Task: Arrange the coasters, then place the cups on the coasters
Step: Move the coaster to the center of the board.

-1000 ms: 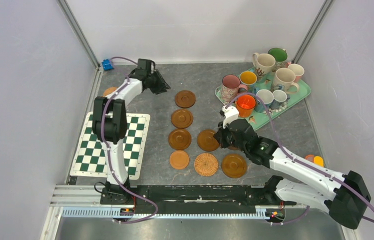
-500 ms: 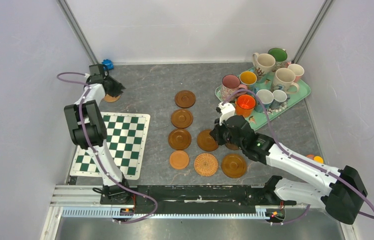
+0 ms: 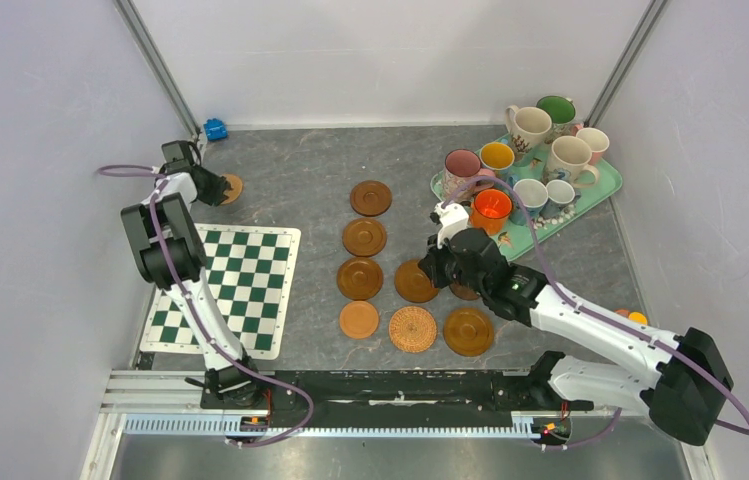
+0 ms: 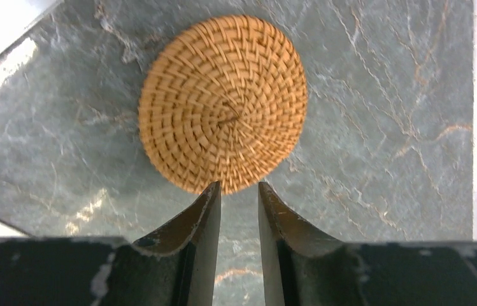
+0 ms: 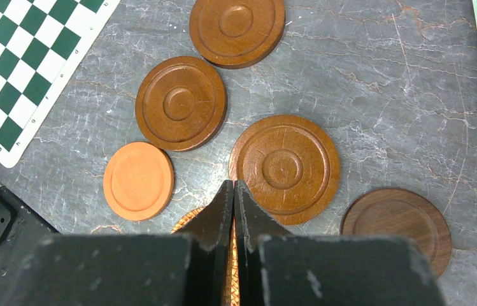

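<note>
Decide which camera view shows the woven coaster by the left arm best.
The left wrist view: the woven coaster fills much of the frame, its weave clear, just beyond the left hand. The top view shows it only as a small disc partly hidden by that hand. The right wrist view does not show it.

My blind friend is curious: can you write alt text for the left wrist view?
A round woven coaster lies flat on a grey marbled table. The left gripper points at its near edge, its two dark fingers slightly apart, holding nothing.
</note>
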### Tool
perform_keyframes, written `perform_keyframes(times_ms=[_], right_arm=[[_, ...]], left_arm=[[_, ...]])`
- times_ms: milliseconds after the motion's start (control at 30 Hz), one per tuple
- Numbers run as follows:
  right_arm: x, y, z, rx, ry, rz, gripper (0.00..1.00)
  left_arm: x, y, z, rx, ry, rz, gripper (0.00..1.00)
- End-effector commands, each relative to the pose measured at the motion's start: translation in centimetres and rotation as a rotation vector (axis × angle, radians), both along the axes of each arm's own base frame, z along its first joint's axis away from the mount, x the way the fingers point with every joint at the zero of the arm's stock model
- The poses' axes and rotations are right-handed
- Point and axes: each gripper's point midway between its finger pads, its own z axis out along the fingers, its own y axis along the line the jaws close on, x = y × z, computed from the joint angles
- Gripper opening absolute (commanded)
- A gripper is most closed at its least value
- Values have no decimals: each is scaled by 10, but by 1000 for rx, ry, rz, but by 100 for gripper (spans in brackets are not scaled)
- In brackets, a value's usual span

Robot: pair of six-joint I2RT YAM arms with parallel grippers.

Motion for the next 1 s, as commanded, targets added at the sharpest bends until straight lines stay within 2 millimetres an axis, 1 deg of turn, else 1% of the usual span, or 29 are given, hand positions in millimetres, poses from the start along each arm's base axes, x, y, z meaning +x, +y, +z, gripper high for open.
perform_keyframes(times_ms=[0, 100, 200, 333, 533, 633, 800, 967], right_arm=[[12, 7, 25, 32, -71, -3, 0], [13, 8, 24, 26, -69, -6, 0], [14, 9, 22, 23, -64, -9, 0], [18, 10, 17, 11, -61, -15, 0], [20, 14, 6, -21, -45, 1, 0], [21, 14, 5, -22, -48, -2, 0], [19, 17, 3, -12, -44, 13, 0], [15, 14, -1, -13, -40, 20, 0]], left_arm=[[23, 21, 6, 20, -53, 32, 35], [30, 23, 0, -8, -54, 27, 33], [32, 26, -3, 0, -47, 34, 33], [27, 27, -15, -3, 1, 49, 33], [13, 20, -31, -25, 80, 35, 33], [11, 7, -37, -43, 100, -4, 33], [11, -23, -41, -41, 131, -83, 33], [17, -68, -47, -79, 141, -180, 35]])
